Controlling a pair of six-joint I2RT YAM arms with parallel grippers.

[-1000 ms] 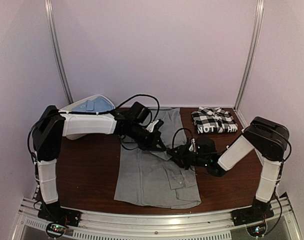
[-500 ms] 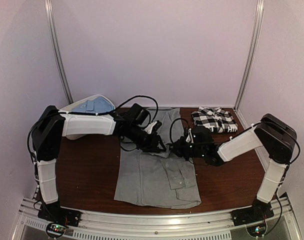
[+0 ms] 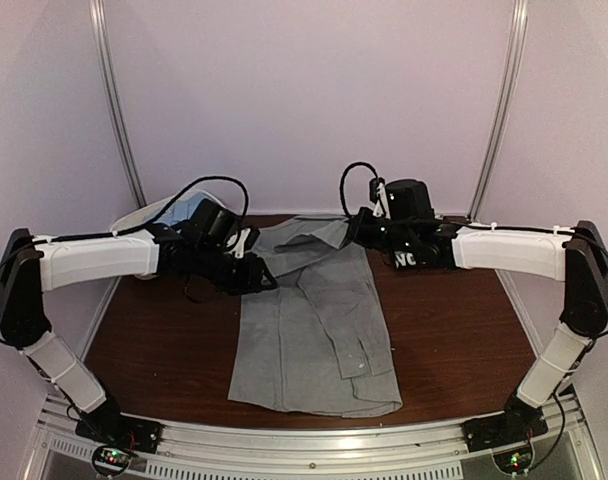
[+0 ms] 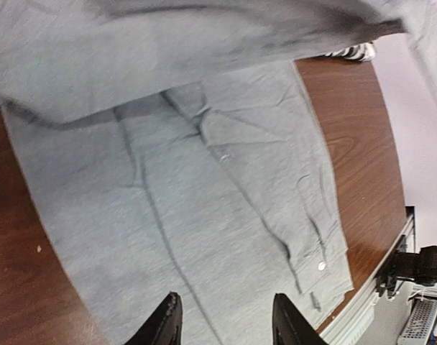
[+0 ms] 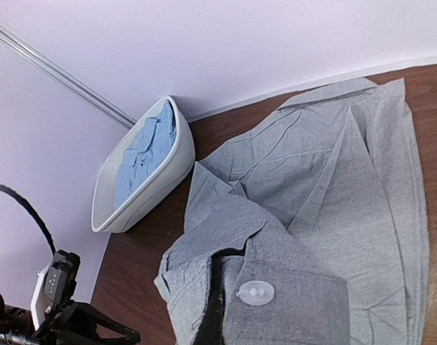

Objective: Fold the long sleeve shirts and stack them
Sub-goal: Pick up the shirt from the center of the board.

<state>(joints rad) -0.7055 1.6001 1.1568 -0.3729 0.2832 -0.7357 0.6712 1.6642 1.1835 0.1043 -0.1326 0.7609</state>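
Two hands: right hand (image 3: pixel 356 228) pinches grey shirt (image 3: pixel 314 330) cuff; left hand (image 4: pixel 227 297) parted, empty.

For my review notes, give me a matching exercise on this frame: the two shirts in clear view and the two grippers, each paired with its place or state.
1. grey shirt
2. light blue shirt
3. left gripper
4. right gripper

A. shut on the grey shirt's cuff
B. lying in the white tub
C. mostly flat on the table
D. open above grey cloth

Pairs: 1-C, 2-B, 3-D, 4-A
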